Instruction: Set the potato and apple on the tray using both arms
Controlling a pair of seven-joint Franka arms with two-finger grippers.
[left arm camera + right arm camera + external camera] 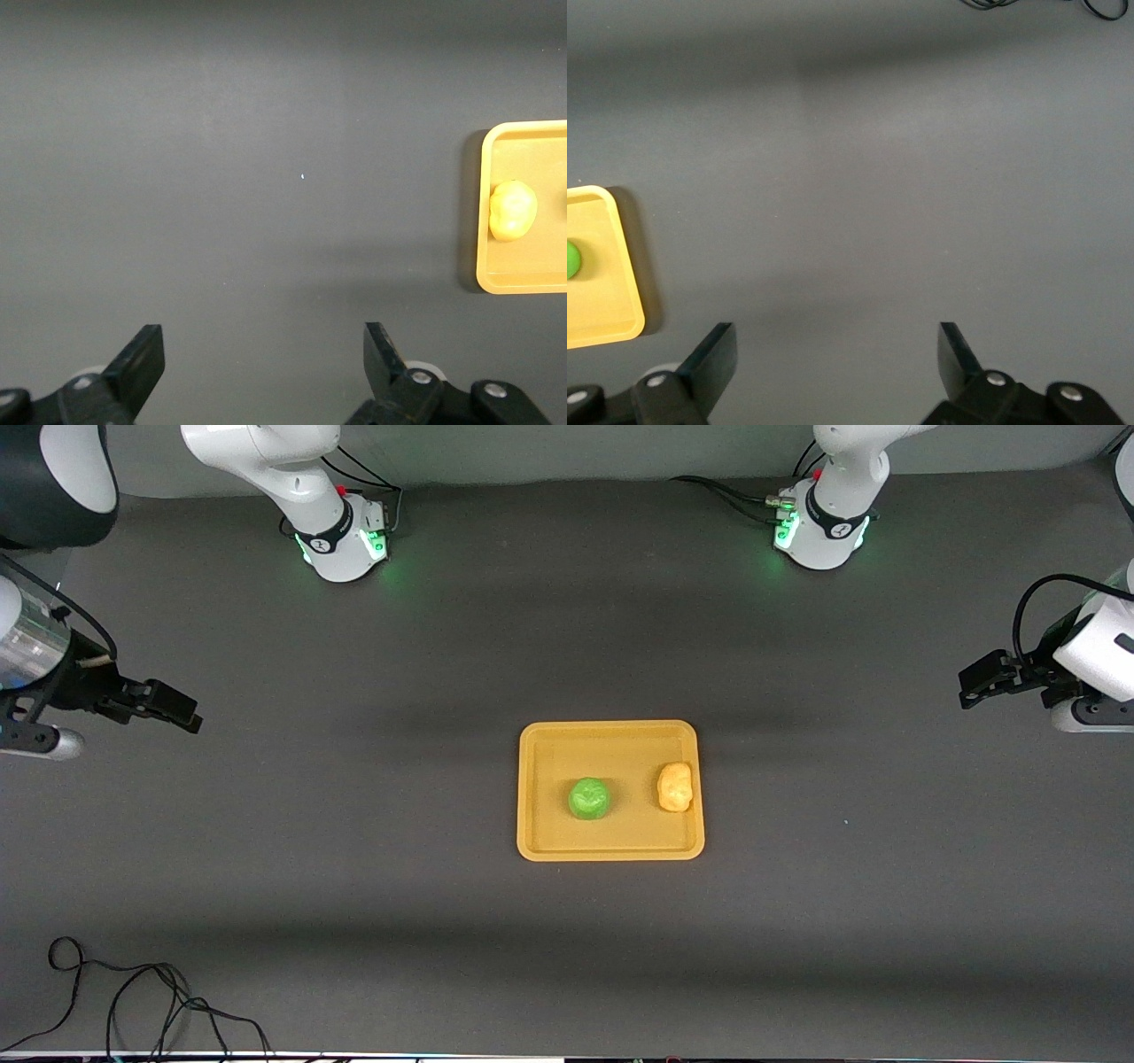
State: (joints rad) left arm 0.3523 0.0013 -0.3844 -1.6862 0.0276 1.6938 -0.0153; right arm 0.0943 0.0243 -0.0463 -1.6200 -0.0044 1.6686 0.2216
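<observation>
We had the tray (610,735) mid-table, long rim facing the front camera. Apple (588,798) sat on it, roughly central. Potato (675,786) also sat on it, right up against the rim at the left arm's end, apart from the apple.

Left gripper (972,688) hung over bare table (354,921) at the left arm's end, well clear of the tray. Its fingers (142,358) were spread wide, nothing between them. Its wrist view caught the tray's end (523,282) with the potato (512,210) on it.

Right gripper (182,713) hung over bare table at the right arm's end, also well clear. Fingers (713,356) wide apart, empty. Its wrist view showed a tray corner (607,323) and a sliver of apple (571,259).

A loose black cable (133,992) lay on the table near the front camera, toward the right arm's end.
</observation>
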